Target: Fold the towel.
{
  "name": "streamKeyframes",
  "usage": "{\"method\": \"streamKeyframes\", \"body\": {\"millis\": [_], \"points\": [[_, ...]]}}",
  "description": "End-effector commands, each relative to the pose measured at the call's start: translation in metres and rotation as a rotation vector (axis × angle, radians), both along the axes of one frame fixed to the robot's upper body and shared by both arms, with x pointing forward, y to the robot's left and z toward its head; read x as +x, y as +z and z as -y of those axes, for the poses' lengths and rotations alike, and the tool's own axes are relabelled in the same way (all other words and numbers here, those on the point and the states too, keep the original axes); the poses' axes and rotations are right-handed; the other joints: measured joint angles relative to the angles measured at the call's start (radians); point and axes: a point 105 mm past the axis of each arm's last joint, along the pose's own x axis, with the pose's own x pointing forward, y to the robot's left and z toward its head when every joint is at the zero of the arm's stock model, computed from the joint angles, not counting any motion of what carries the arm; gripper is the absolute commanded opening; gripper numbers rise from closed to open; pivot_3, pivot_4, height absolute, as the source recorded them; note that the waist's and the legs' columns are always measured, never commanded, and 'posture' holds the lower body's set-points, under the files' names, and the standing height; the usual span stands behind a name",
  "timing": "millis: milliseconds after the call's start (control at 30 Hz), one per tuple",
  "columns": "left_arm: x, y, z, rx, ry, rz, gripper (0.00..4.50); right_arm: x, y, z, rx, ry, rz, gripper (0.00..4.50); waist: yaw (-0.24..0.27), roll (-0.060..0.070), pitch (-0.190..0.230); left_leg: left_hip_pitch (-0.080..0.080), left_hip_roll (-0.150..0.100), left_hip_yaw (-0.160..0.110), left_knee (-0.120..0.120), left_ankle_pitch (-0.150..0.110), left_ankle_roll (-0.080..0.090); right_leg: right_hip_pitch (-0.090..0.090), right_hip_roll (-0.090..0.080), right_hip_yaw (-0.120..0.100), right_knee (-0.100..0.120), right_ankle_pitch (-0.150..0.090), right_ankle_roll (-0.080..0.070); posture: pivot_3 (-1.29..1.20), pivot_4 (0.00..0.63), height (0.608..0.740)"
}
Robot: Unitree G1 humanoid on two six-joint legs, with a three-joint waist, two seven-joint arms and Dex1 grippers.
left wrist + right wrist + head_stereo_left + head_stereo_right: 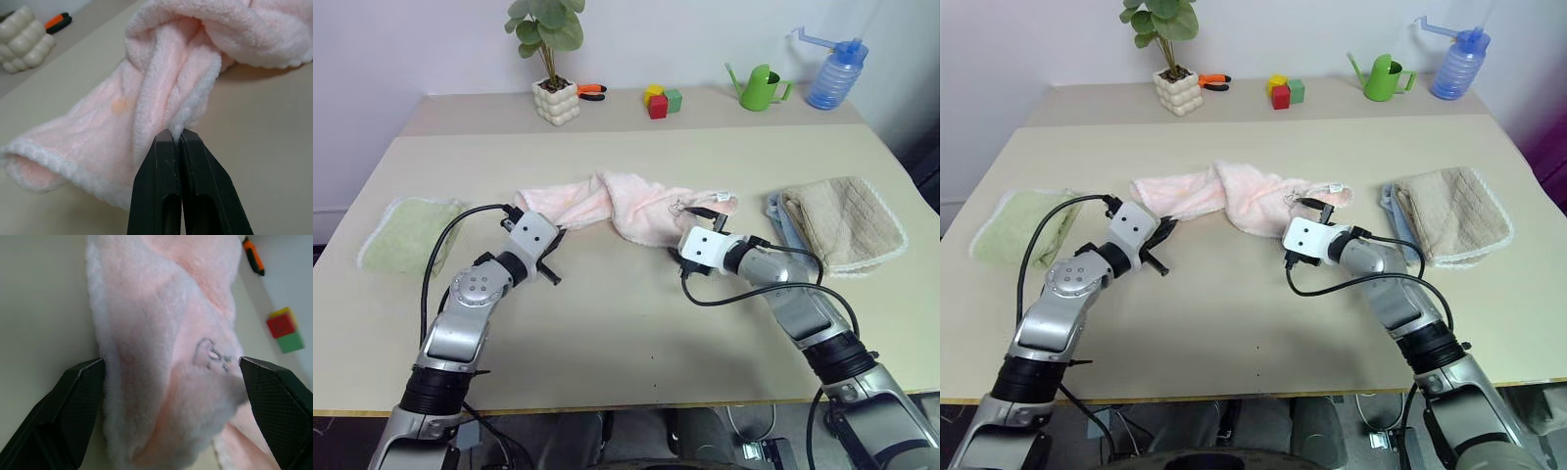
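Observation:
The pale pink towel [631,208] lies bunched and twisted across the middle of the table. My left gripper [560,231] is at its left end, shut on a pinch of the towel's white edge [188,115]; in the left wrist view the two black fingers [164,166] press together on it. My right gripper [710,215] is at the towel's right part and stands open. In the right wrist view its fingers [78,387] sit wide on either side of the fabric, near the small dark embroidered mark [211,352].
A light green towel [406,233] lies at the table's left edge and a beige waffle towel [842,223] at the right. Along the back stand a potted plant [556,98], orange pliers [592,91], coloured blocks [661,100], a green watering can [762,88] and a blue bottle [835,73].

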Motion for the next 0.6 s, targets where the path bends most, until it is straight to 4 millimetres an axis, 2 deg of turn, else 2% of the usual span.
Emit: {"method": "streamKeyframes", "body": {"millis": [33,200,433,600], "points": [[0.001,0.013,0.001,0.006,-0.011,0.049,0.04,-0.001,-0.003,0.017,-0.08,-0.024,0.027,4.5,-0.001,0.0,0.0,0.0,0.0,0.0,0.0,0.0,0.0,0.0,0.0,0.0,0.0,0.0,0.0,0.0,0.15,0.732],[0.002,0.012,0.005,0.009,-0.024,0.047,0.04,-0.013,-0.008,0.03,-0.148,-0.011,0.032,4.5,0.001,0.0,0.0,0.0,0.0,0.0,0.0,0.0,0.0,0.0,0.0,0.0,0.0,0.0,0.0,0.0,0.15,0.732],[0.002,0.01,0.004,0.009,-0.027,0.042,0.04,-0.015,-0.005,0.043,-0.236,0.009,0.072,4.5,0.0,-0.001,0.0,0.0,0.0,0.0,0.0,0.0,0.0,0.001,0.0,0.0,-0.001,0.0,0.0,0.0,0.15,0.732],[0.003,0.01,0.006,0.01,-0.03,0.044,0.04,-0.009,-0.007,0.044,-0.339,0.062,0.127,4.5,-0.001,-0.001,-0.001,0.0,0.0,0.0,0.0,0.0,0.0,0.001,0.0,0.0,0.0,0.0,0.0,0.0,0.15,0.732]]}}
